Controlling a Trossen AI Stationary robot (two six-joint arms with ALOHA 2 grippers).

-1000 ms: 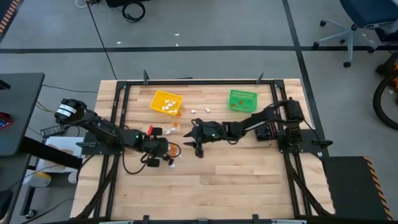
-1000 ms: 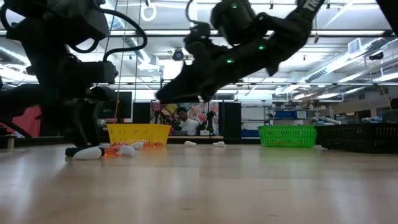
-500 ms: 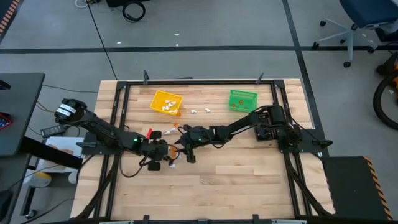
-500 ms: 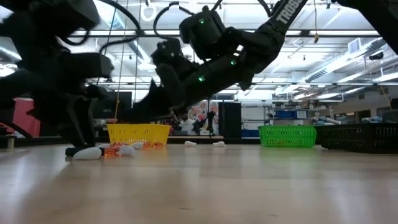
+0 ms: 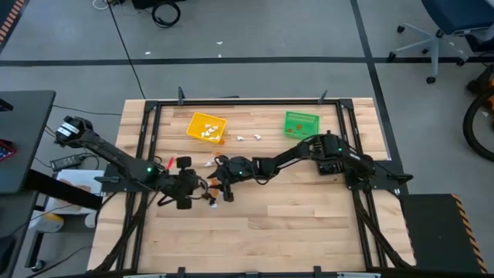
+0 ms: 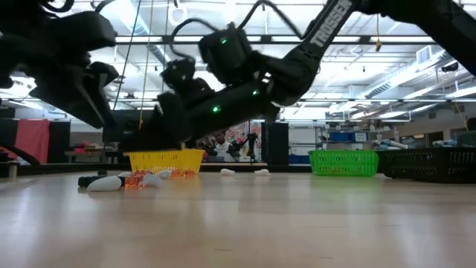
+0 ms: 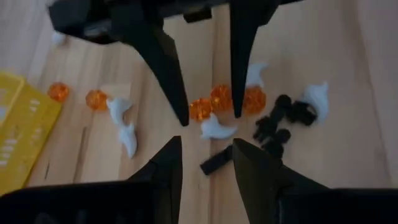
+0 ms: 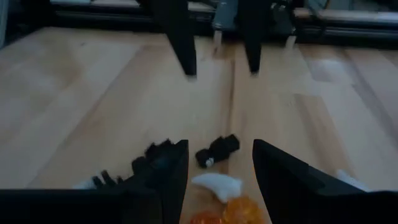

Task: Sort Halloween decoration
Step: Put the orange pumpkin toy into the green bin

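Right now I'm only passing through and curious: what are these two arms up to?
Both arms are sorting Halloween trinkets piled mid-table. The left gripper and right gripper face each other over the pile, both open, neither holding anything. Some white pieces lie in the yellow bin; the green bin holds something orange.

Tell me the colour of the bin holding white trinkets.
Yellow bin; the white trinkets inside show best in the high view.

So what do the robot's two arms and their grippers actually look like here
Both arms are dark, jointed and slim, each with small green lights along its body. The right arm carries white lettering and looping black cables. The left gripper and right gripper each end in two black, tapering fingers.
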